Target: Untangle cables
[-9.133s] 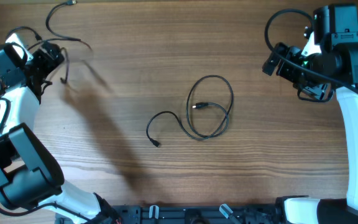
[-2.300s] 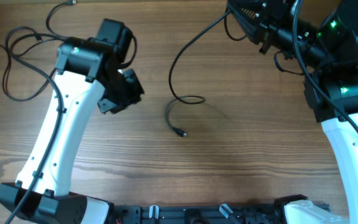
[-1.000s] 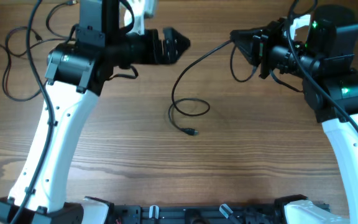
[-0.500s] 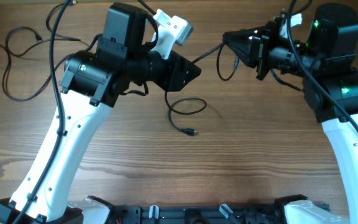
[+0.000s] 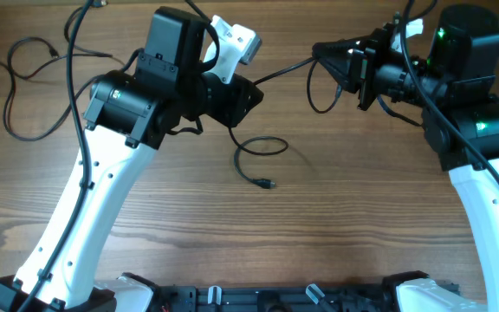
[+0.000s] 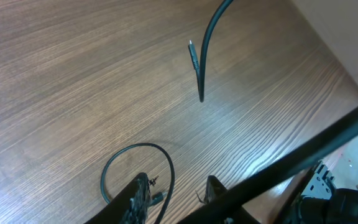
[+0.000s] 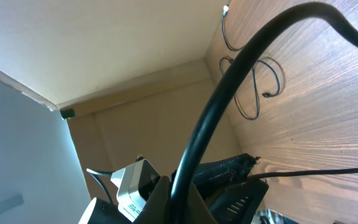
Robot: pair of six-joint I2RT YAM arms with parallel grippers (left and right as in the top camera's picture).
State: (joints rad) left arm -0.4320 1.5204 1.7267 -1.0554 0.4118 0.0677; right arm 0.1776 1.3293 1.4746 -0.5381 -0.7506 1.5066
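- Overhead view: the right gripper [image 5: 319, 52], at top right, is clenched on a black cable [image 5: 284, 69]. The cable stretches left to the left gripper [image 5: 251, 97], which is near the middle of the wooden table [image 5: 362, 217]. Below that gripper the same cable drops into a small loop on the wood and ends in a plug [image 5: 267, 183]. Other cables [image 5: 8, 104] lie loosely curved at the far upper left, well apart from it.
- Left wrist view: the two fingers [image 6: 138, 194] stand partly apart — a narrow gap with the cable and its plug showing between them. The taut cable crosses close to the lens, beside the right-hand finger. Its loop lies on the table beneath. A loose end [image 6: 194, 57] with a small metallic tip shows higher up.
- Right wrist view: the cable rises from the closed fingertips at the bottom edge and sweeps up to the right, large and near the lens. The other cables lie on the wood far behind.
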